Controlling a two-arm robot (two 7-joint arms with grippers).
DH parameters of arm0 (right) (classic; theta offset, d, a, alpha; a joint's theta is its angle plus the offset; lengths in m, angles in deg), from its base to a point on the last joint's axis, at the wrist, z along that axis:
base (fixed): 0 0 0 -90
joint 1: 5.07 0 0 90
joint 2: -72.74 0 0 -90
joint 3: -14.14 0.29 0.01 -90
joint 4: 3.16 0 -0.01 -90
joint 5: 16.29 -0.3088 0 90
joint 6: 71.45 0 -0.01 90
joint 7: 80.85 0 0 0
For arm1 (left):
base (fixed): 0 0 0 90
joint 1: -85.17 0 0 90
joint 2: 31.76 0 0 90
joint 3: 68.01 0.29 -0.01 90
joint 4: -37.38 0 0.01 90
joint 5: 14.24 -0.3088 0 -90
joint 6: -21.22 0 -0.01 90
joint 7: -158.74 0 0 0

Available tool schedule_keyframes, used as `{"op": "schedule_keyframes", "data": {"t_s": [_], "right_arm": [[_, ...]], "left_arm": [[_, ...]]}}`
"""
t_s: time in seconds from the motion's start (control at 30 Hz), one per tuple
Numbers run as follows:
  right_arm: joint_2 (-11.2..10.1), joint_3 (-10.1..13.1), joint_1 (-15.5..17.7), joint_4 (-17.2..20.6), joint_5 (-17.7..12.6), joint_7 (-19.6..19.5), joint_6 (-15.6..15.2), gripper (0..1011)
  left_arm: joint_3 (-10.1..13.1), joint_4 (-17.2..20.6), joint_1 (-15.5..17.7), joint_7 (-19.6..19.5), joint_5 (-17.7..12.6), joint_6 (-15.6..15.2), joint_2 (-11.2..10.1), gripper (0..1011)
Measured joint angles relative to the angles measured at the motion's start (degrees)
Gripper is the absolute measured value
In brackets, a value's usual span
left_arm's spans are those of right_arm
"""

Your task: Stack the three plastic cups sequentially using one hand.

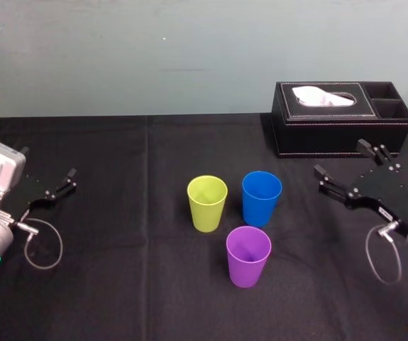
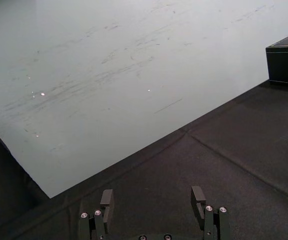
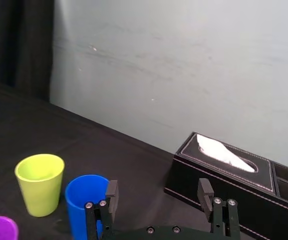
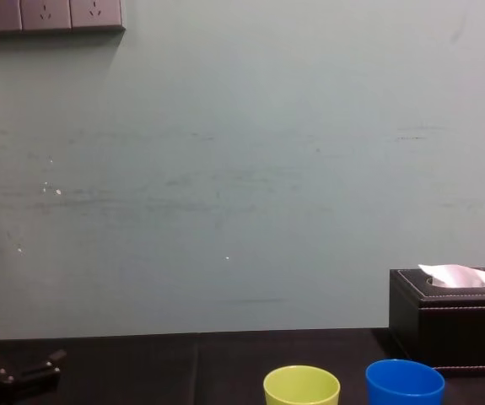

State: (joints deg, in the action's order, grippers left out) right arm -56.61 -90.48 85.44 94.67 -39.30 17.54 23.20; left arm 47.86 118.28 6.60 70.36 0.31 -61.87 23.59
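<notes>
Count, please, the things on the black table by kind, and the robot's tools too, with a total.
Plastic cups: 3, the yellow-green cup, the blue cup, the purple cup
Tissue box: 1
Tools: 2, the left tool and the right tool, both open, holding nothing
Total: 6

**Pale Wall Behind a Black-Draped Worktop**

A pale grey-green wall (image 4: 242, 169) runs behind the scene, its paint marked with faint scuffs and small white specks. A row of socket plates (image 4: 48, 15) sits high on it at the left. The worktop (image 1: 118, 284) is covered in black cloth (image 1: 83, 142) crossed by crease lines. At its far right stands a black stitched tissue box (image 1: 342, 131) with a white tissue (image 1: 323, 96) poking out. A dark curtain (image 3: 13, 45) hangs beside the wall.
</notes>
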Motion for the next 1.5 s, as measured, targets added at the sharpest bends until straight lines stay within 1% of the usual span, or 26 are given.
{"op": "schedule_keyframes", "data": {"t_s": [0.1,0.13,0.23,0.57,0.67,0.77,0.87,1.13,1.3,1.4,1.5], "right_arm": [[-1.15,1.26,2.39,2.39,0.28,0.79,0.77,1003],[-1.15,1.26,2.39,2.39,0.28,0.79,0.77,1003],[-2.04,2.40,4.74,4.55,0.35,1.70,1.11,1003],[-3.62,4.49,10.07,8.83,-0.43,4.48,1.22,1003],[-4.11,5.26,12.25,10.23,-1.17,5.85,1.27,1003],[-4.28,5.68,13.47,10.88,-1.78,6.67,1.27,1003],[-4.36,6.36,15.62,11.59,-2.42,7.60,1.27,1003],[-3.87,7.56,19.29,12.58,-3.03,8.72,1.43,1003],[-3.47,7.90,21.23,13.05,-2.91,9.36,2.07,1003],[-3.16,7.86,22.62,13.21,-2.16,10.01,2.58,1003],[-2.90,7.78,23.30,13.27,-1.78,10.31,2.77,1003]], "left_arm": [[0.00,0.00,0.00,0.00,0.00,0.00,0.00,1010],[0.00,0.00,0.00,0.00,0.00,0.00,0.00,1010],[0.00,0.00,0.00,0.00,0.00,0.00,0.00,1010],[0.00,0.00,0.00,0.00,0.00,0.00,0.00,1010],[0.00,0.00,0.00,0.00,0.00,0.00,0.00,1010],[0.00,0.00,0.00,0.00,0.00,0.00,0.00,1010],[0.00,0.00,0.00,0.00,0.00,0.00,0.00,1010],[0.00,0.00,0.00,0.00,0.00,0.00,0.00,1010],[0.00,0.00,0.00,0.00,0.00,0.00,0.00,1010],[0.00,0.00,0.00,0.00,0.00,0.00,0.00,1010],[0.00,0.00,0.00,0.00,0.00,0.00,0.00,1010]]}}
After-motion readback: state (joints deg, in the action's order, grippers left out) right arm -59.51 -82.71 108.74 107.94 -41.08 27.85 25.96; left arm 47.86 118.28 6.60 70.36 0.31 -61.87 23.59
